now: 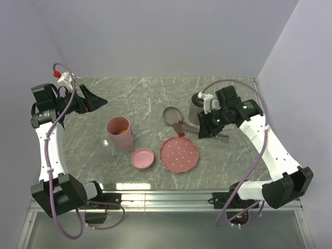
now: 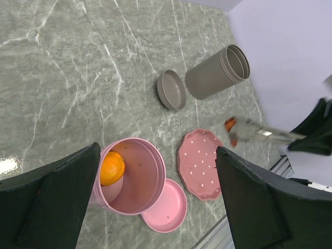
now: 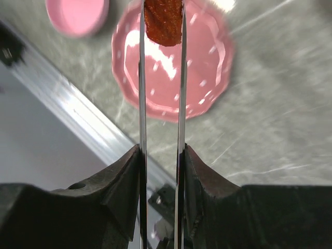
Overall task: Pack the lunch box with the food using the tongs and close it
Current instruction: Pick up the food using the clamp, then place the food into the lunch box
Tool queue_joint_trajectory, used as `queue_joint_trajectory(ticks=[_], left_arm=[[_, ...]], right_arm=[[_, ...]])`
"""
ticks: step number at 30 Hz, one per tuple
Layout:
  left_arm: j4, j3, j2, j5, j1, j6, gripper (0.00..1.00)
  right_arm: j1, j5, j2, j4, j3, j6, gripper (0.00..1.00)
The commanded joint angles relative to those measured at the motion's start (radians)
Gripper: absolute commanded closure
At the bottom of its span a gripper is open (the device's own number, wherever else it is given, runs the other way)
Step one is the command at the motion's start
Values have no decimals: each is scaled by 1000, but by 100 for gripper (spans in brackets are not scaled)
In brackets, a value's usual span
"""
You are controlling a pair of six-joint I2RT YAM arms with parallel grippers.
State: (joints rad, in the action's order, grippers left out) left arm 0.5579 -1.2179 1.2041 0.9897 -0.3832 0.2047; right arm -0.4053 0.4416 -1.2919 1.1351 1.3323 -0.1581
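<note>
I had the right gripper (image 3: 161, 155) clamped on the tongs (image 3: 141, 78), whose tips pinched a sausage bit (image 3: 163, 21) in the air over the pink plate (image 3: 202, 78), by the middle of the near edge of the table (image 1: 155, 98). The left gripper (image 1: 91, 99) hung wide open near the far left corner. The orange slice (image 2: 111, 167) lay inside the pink lunch box (image 1: 120, 136), left of the plate, with its lid (image 1: 142, 158) off beside it.
</note>
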Motion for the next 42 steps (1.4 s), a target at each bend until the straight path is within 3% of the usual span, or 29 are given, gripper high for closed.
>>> queue_joint_trajectory(ticks=[1,8,15,32,42], left_arm=[[-26,-42,6,23,-3,4,1],[-44,-38,3,29,-3,29,1],[-33,-51,3,27,-3,15,1],[-33,-38,6,23,-5,4,1],[-26,-40,2,17,-3,-2,1]], right_arm=[[78,66,43,-12,126,-26,70],[252,54,-81,-29,390,-5,70],[319,-9,-208,-46,547,3,71],[336,-90,-228,-184,377,-21,67],[336,-101,-201,-213,294,-32,53]])
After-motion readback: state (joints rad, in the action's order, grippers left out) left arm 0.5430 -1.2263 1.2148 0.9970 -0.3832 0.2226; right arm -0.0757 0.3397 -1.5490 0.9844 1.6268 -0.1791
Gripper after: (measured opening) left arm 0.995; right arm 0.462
